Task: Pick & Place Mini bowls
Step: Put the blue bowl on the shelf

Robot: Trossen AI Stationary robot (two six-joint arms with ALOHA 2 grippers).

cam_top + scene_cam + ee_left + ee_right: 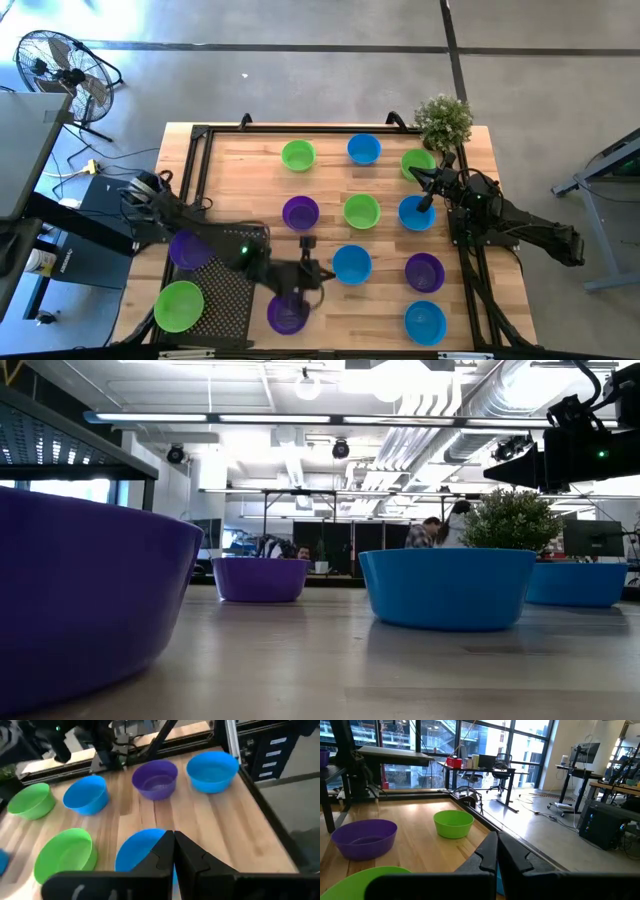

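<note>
Several mini bowls in purple, green and blue stand on their bases on the wooden table (330,190). My left gripper (322,270) (173,837) is shut. It hovers over the near-left rim of a blue bowl (352,264) (142,847), next to a purple bowl (288,312) at the near edge. My right gripper (425,200) (496,840) is shut above a green bowl, beside another blue bowl. In the low view the right arm (565,445) shows well above that blue bowl (578,582).
A potted plant (443,120) stands at the far right corner, close to the right arm. A black mesh rack (228,295) lies at the near left, with a green bowl (178,305) and a purple bowl (187,248) on top of it. Black frame rails (470,290) border the table.
</note>
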